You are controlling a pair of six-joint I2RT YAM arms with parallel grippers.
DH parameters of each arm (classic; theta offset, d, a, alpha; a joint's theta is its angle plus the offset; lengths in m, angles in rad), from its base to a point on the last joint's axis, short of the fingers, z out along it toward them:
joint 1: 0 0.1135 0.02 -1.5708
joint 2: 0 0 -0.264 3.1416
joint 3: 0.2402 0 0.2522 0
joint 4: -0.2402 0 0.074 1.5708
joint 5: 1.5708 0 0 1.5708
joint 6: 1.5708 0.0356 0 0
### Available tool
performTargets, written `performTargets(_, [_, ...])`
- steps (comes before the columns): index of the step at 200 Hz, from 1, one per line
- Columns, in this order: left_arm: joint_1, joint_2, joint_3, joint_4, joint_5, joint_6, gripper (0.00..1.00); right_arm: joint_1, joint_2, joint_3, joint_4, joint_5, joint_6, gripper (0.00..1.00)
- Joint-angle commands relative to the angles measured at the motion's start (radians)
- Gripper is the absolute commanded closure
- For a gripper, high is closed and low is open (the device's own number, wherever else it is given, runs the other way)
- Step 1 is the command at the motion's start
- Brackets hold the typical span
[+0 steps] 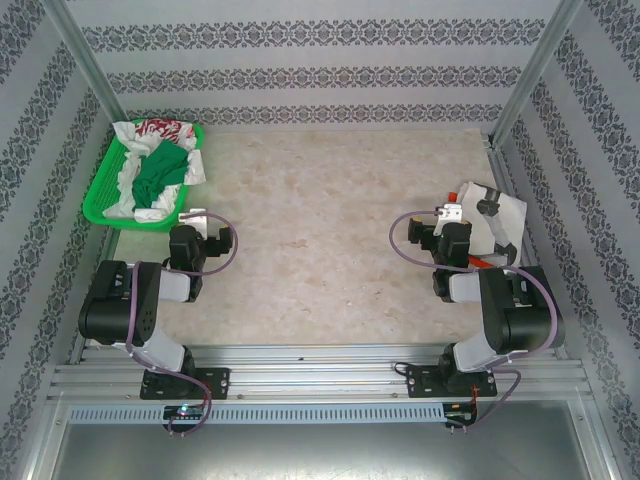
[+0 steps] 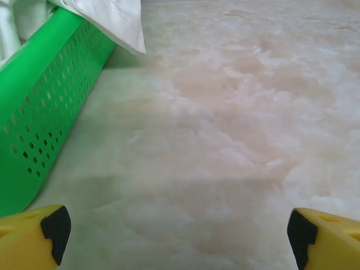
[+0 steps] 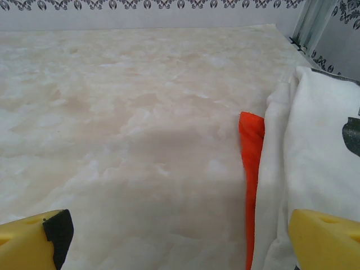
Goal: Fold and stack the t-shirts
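Nearest, the left gripper [image 2: 179, 235] hangs spread wide and empty over the pale marbled tabletop [image 1: 320, 240]; the right gripper [image 3: 180, 236] gapes empty too. Just beside it lies a folded white t-shirt with dark print [image 3: 323, 163], an orange cloth strip [image 3: 251, 169] peeking out, its nature unclear. Far left, the bright green plastic mesh basket [image 1: 98, 200] holds a crumpled green t-shirt [image 1: 160, 178] tangled with white t-shirts [image 1: 130, 137]: a loose pinch could drag several out, or snag the mesh.
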Motion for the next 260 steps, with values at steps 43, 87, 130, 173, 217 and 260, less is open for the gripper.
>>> performTargets(43, [-0.005, 0.0, 0.014, 0.038, 0.015, 0.008, 0.0, 0.006, -0.009, 0.017, 0.023, -0.011, -0.003, 0.02])
performTargets(87, [-0.005, 0.0, 0.014, 0.039, 0.016, 0.007, 0.0, 0.006, -0.008, 0.017, 0.021, -0.011, -0.004, 0.02])
performTargets(130, [-0.005, 0.0, 0.01, 0.049, 0.011, 0.005, 0.0, 0.004, -0.018, 0.009, 0.032, -0.04, -0.008, 0.02])
performTargets(173, [-0.005, -0.129, -0.029, 0.006, -0.021, -0.004, 0.0, 0.009, -0.158, -0.011, -0.048, -0.047, -0.019, 0.02])
performTargets(217, [-0.004, -0.349, 0.036, -0.235, -0.056, -0.067, 0.0, 0.058, -0.341, 0.033, -0.292, -0.046, -0.046, 0.02])
performTargets(260, [0.001, -0.462, 0.211, -0.575, -0.252, -0.307, 0.0, 0.215, -0.423, 0.14, -0.443, -0.035, -0.102, 0.02])
